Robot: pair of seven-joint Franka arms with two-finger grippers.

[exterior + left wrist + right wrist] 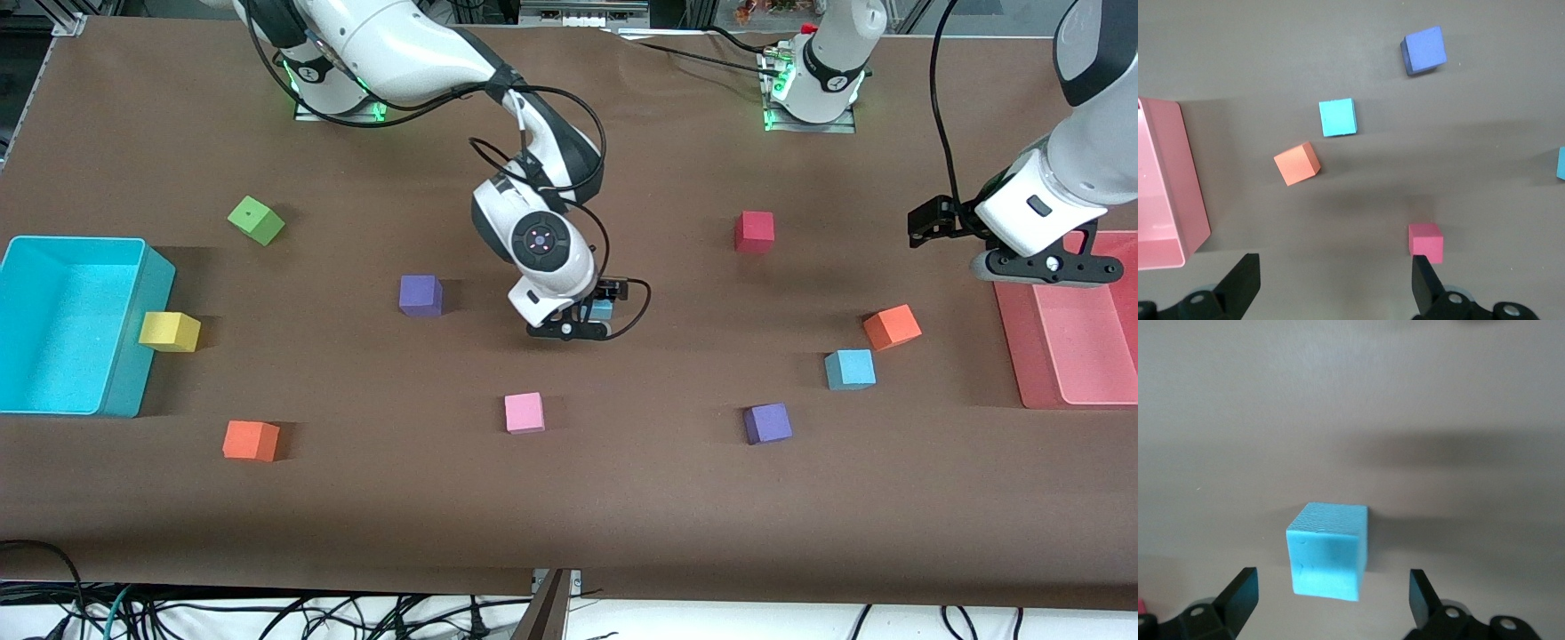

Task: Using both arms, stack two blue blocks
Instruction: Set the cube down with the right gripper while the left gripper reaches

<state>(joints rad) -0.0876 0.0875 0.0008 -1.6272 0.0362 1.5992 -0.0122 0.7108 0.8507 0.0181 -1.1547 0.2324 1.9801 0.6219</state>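
Note:
One blue block [604, 309] rests on the brown table near its middle, mostly hidden by the right arm's hand. My right gripper [594, 320] is above it. In the right wrist view this blue block [1328, 553] sits between the open fingers [1241, 590] with a gap on each side, and my right gripper [1331, 581] does not touch it. The second blue block [850, 369] [1337, 117] lies toward the left arm's end, nearer the front camera. My left gripper [926, 224] [1335, 267] hangs open and empty, high beside the pink tray [1067, 373].
An orange cube [891, 326] sits just beside the second blue block and a purple cube [767, 423] lies nearer the camera. Red [754, 231], pink [524, 412], purple [420, 295], orange [251, 440], yellow [169, 331] and green [256, 220] cubes are scattered. A teal bin [133, 373] stands at the right arm's end.

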